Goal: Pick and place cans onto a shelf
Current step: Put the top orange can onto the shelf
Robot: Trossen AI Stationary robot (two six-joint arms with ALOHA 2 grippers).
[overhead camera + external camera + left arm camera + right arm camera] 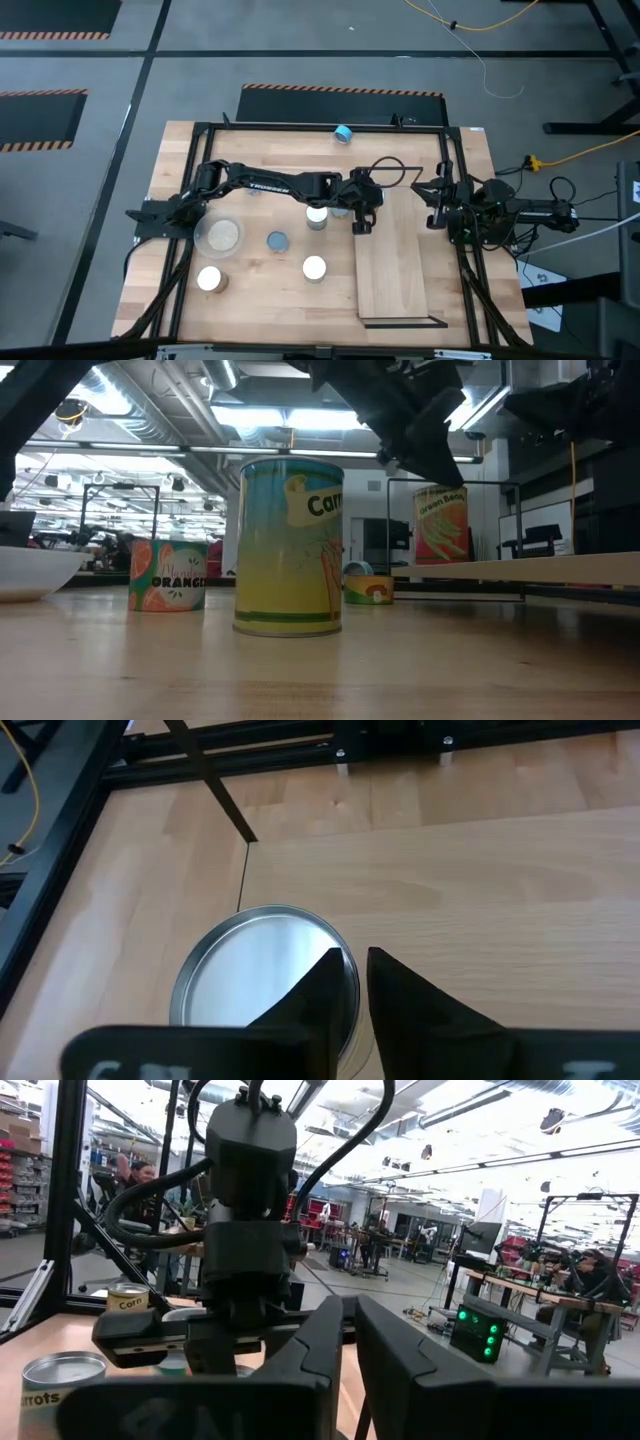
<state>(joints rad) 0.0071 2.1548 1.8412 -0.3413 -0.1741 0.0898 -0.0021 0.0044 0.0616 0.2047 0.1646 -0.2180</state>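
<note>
Left gripper [363, 226], jaws nearly closed and empty, at shelf's [392, 290] ten o'clock; recommend opening wider before descending over can [262, 972].

Right gripper [432, 205] parked, jaws near-closed.

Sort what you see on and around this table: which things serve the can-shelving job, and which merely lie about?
For the job: white-topped cans, blue-grey can, shelf, left pincer at the shelf's edge, right pincer waiting at table's right.
Lying about: clear dish, yellow cable on the floor.
</note>
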